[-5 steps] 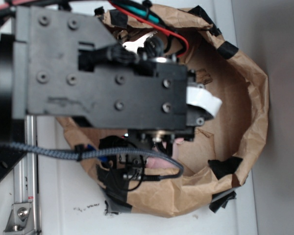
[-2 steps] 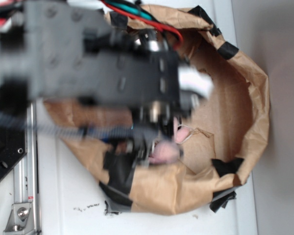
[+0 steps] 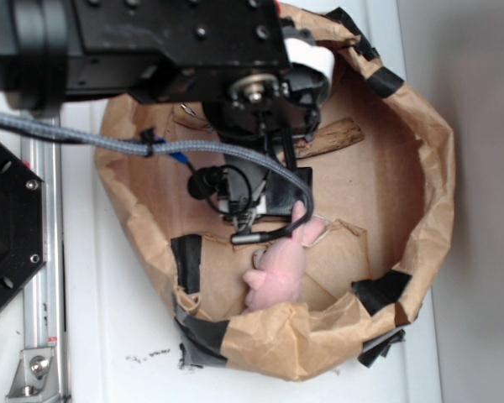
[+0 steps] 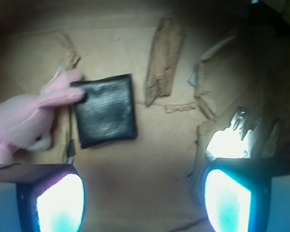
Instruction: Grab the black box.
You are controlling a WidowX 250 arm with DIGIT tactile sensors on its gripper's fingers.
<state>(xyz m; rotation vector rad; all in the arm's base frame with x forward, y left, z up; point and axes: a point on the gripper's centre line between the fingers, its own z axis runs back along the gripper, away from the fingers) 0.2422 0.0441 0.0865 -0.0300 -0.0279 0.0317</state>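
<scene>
Hovering spread above the paper nest's floor, the tool (image 4: 144, 198) faces the black box (image 4: 105, 110), which touches the pink bunny's (image 4: 19, 126) ear.

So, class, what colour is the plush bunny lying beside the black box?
Pink; the plush bunny shows best in the wrist view, touching the black box.

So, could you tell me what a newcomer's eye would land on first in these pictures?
Probably the pink plush bunny at the left of the wrist view, one ear lying over the edge of the small flat glossy black box on the brown paper floor. Next, the two glowing white-and-cyan fingers at the bottom corners, spread wide and holding nothing. From outside, the black robot arm hangs over the brown paper nest.
</scene>
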